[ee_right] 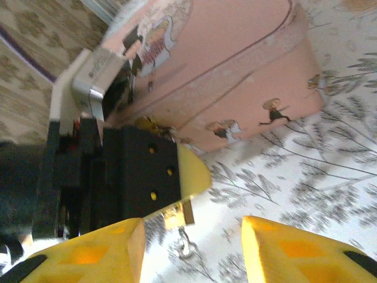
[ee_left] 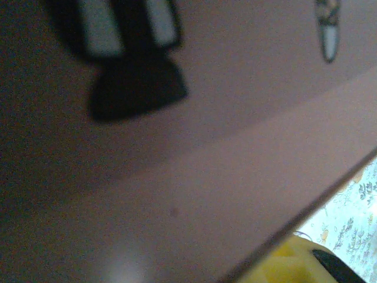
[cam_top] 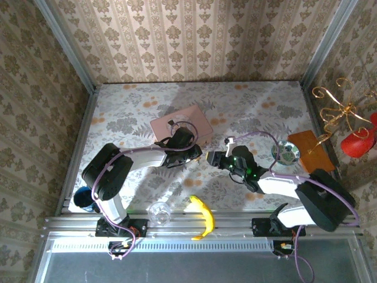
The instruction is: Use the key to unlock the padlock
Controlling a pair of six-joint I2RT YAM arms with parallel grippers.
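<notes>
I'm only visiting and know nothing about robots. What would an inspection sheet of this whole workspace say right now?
Surface: floral-patterned tabletop, flat.
Job's things: tiny brass padlock with silvery shackle, pinched by the left gripper; thin dark-grey key not made out.
Clutter: pink rectangular tin, yellow banana, clear glass cup, glass dish, brown board, blue object.
Grippers: left shut on the padlock; right gripper open, empty.
Cables: purple cables along both arms.
Surroundings: patterned wallpaper walls; gold wire ornament and red object at right.
</notes>
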